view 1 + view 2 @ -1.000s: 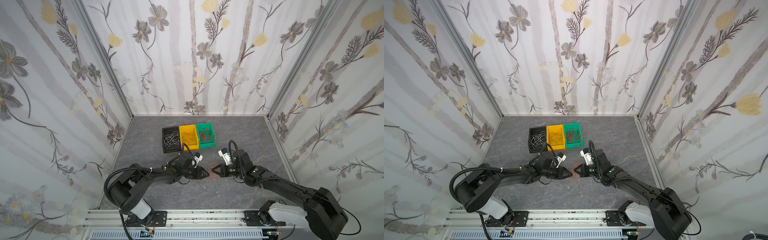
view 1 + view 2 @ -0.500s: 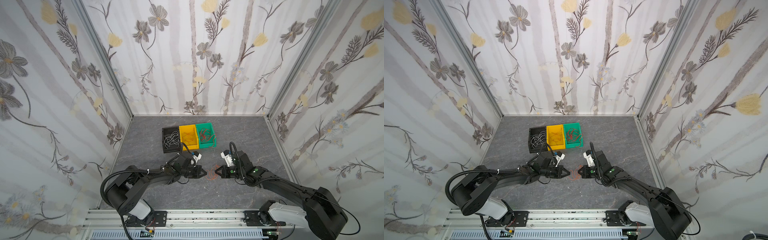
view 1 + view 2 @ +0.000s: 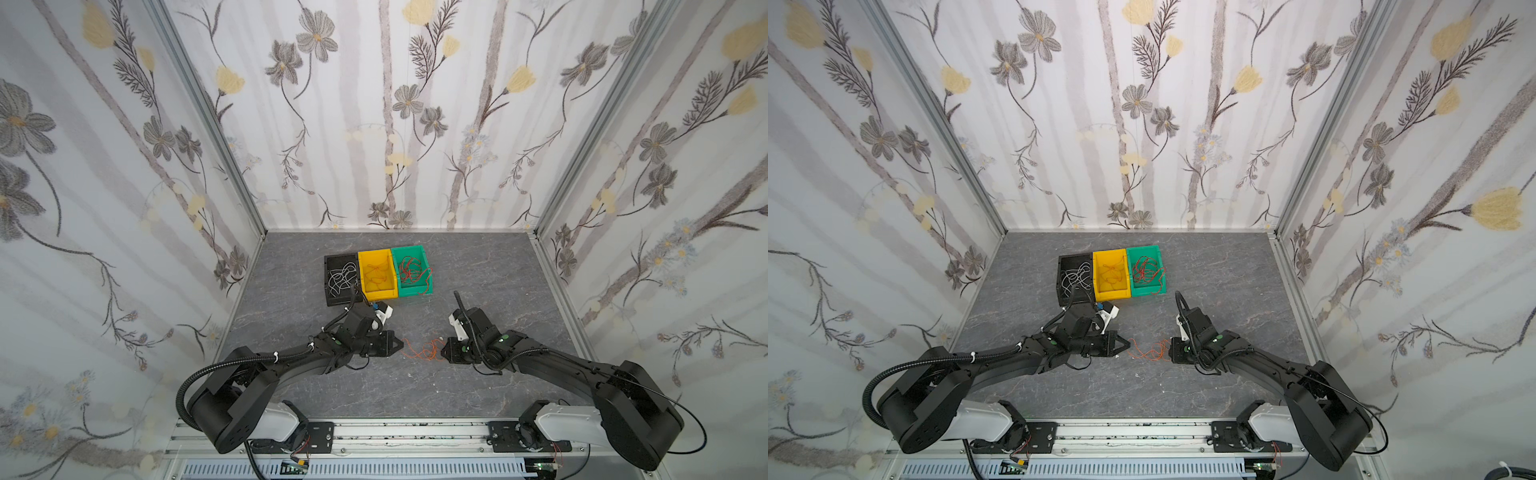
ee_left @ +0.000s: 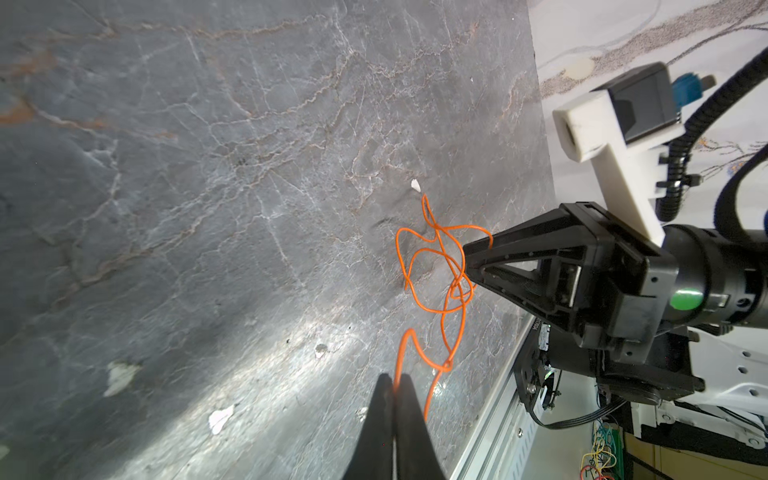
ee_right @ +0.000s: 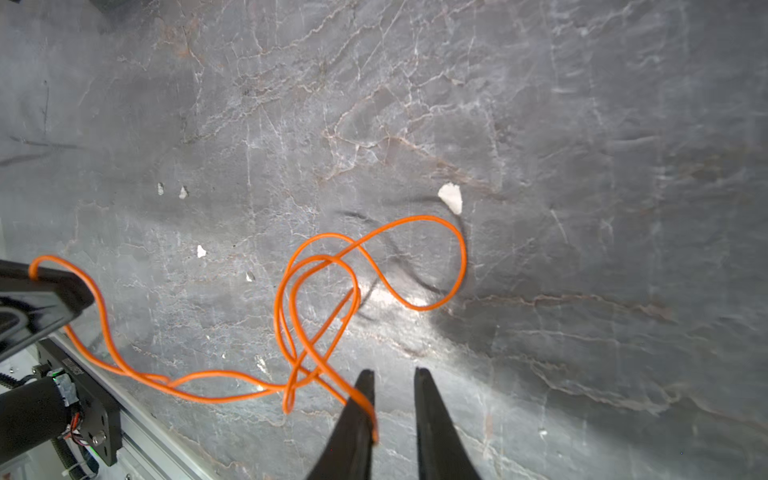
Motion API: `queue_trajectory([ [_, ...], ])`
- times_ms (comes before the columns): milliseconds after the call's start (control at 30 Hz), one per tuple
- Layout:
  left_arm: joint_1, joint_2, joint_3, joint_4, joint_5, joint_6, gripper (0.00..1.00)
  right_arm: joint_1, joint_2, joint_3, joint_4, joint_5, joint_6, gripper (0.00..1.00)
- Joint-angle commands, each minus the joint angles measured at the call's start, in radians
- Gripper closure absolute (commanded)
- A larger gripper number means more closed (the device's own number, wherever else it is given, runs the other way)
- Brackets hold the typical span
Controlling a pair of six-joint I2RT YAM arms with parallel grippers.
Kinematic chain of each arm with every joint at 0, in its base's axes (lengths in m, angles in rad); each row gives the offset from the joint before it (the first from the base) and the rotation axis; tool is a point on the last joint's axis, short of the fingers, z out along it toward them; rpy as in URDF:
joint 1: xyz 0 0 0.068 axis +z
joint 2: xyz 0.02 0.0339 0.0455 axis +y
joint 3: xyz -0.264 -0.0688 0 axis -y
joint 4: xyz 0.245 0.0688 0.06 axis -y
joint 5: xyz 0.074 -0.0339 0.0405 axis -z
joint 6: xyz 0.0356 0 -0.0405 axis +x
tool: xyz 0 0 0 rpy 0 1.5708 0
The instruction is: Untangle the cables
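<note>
Near the table (image 3: 291,386) front, in both top views, an orange cable (image 3: 422,350) tangle lies between the left gripper (image 3: 400,344) and right gripper (image 3: 443,352); bins (image 3: 378,294) behind hold more cables (image 3: 411,268). Left wrist: left jaws clamp shut on the cable. Right wrist: right jaws stand apart, cable apparently brushing one finger (image 5: 349,436), loops resting on the table.

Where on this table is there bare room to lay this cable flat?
Bare slate between the green bin and the right wall, and left of the black bin. Crowded between the left gripper and right gripper, around the orange cable.
</note>
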Motion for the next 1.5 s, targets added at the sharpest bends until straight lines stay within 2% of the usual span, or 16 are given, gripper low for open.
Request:
queue_trajectory([
  [0,0.005,-0.005,-0.007,-0.007,-0.013,0.011,1.00,0.001,-0.007,0.016,-0.019,0.025,-0.007,0.74],
  [233,0.006,-0.012,-0.011,-0.016,-0.016,0.015,1.00,0.001,-0.019,0.035,-0.012,0.016,-0.001,0.72],
  [267,0.006,-0.013,-0.010,-0.017,-0.016,0.016,1.00,0.002,-0.021,0.035,-0.008,0.016,-0.002,0.74],
  [433,0.014,-0.032,-0.019,-0.029,-0.024,0.020,1.00,0.000,-0.019,0.046,-0.023,0.057,-0.007,0.94],
  [533,0.025,-0.052,-0.028,-0.048,-0.034,0.021,1.00,-0.003,-0.036,0.049,-0.061,0.123,-0.008,0.97],
  [667,0.057,-0.082,-0.052,-0.076,-0.063,0.010,1.00,-0.028,-0.062,0.053,-0.136,0.199,-0.008,0.99],
  [967,0.142,-0.181,-0.101,-0.151,-0.144,-0.024,1.00,-0.107,-0.129,0.023,-0.208,0.238,-0.001,1.00],
  [1067,0.156,-0.205,-0.116,-0.157,-0.152,-0.031,1.00,-0.118,-0.140,0.019,-0.206,0.210,-0.014,0.99],
  [1200,0.159,-0.214,-0.119,-0.158,-0.149,-0.031,1.00,-0.114,-0.116,0.026,-0.154,0.076,-0.070,0.99],
  [1300,0.161,-0.211,-0.119,-0.160,-0.155,-0.033,1.00,-0.095,-0.083,0.034,-0.143,0.051,-0.083,1.00],
  [1467,0.166,-0.199,-0.114,-0.192,-0.161,-0.034,0.83,-0.071,-0.033,0.041,-0.111,0.000,-0.093,0.98],
])
